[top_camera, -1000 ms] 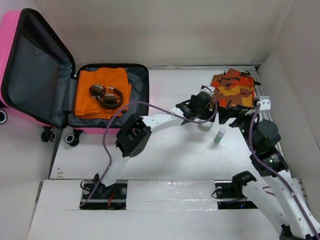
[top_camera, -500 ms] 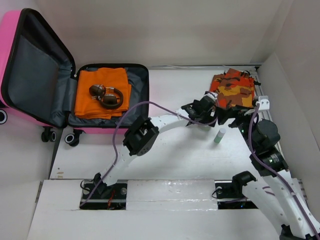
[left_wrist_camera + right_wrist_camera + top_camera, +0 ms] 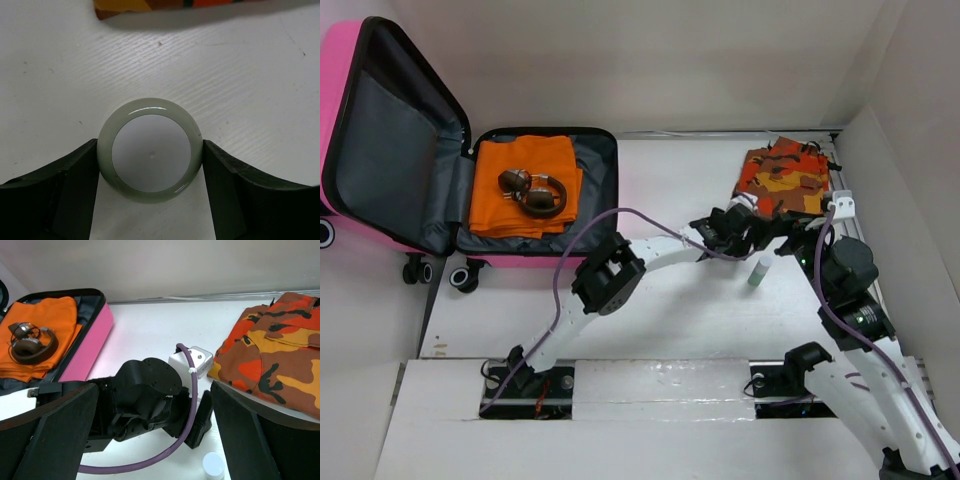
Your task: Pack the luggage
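The open hot-pink luggage (image 3: 338, 90) stands at the far left, with a folded orange cloth (image 3: 520, 185) and brown headphones (image 3: 535, 192) in its lower half. It also shows in the right wrist view (image 3: 89, 346). My left gripper (image 3: 738, 232) reaches across to the right side. In the left wrist view, the left gripper (image 3: 150, 147) is closing on a round pale green jar with a white lid (image 3: 150, 157); both fingers touch its sides as it stands on the table. My right gripper (image 3: 154, 387) is open and empty, facing the left gripper from the right (image 3: 796, 234).
A folded orange-and-brown camouflage garment (image 3: 785, 180) lies at the back right, just beyond both grippers (image 3: 275, 365). A small green bottle with a white cap (image 3: 758, 272) stands upright next to the grippers (image 3: 214, 465). White walls close the right side and back.
My left gripper has come down over the jar, which now hides under it in the top view. The right arm has hardly moved.
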Available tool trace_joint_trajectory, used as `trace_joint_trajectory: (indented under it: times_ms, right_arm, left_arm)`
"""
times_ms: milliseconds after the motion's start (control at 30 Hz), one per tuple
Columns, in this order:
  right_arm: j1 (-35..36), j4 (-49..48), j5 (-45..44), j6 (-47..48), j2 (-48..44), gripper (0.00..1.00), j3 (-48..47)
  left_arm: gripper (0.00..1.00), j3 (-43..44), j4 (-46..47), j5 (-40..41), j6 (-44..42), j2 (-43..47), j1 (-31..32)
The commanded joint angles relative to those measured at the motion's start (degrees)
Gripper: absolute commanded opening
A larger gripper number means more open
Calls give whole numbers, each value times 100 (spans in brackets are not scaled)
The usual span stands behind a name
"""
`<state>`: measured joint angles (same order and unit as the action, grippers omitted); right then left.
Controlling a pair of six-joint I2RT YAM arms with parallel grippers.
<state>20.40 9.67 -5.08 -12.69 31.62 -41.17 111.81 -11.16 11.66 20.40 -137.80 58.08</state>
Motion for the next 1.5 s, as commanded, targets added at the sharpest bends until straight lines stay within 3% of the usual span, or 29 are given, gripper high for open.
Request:
trace_joint_trajectory:
  times_ms: [0, 67, 167, 367, 633, 867, 1133, 1300, 1467]
  right_arm:
    - [60, -167, 69, -23, -15, 100, -40]
    - [60, -167, 69, -23, -15, 100, -40]
    - [60, -167, 69, -23, -68, 100, -40]
    - [60, -167, 130, -23, -15, 100, -40]
    - [60, -220, 297, -23, -15, 100, -40]
    - [60, -220, 420, -23, 38, 100, -40]
    - [60, -273, 420, -23, 90, 100, -40]
    - [60, -273, 473, -23, 143, 100, -40]
    - [60, -326, 421, -23, 143, 100, -40]
  left_arm:
    - [60, -387, -212, 793, 25, 68, -25]
    - [53, -572, -211, 1179, 25, 217, -25]
    - [53, -835, -211, 1636, 148, 612, -95]
    - [49, -1292, 175, 1340, 201, 2043, -622]
    - [51, -2127, 342, 1364, 508, 3407, -2508]
    - [54, -2770, 615, 891, 1009, 3269, -4032]
    - [76, -2514, 350, 777, 1009, 2477, -4033]
    - [85, -2901, 676, 784, 957, 3118, -3876]
    - [87, -3016, 887, 1390, 738, 3926, -2910]
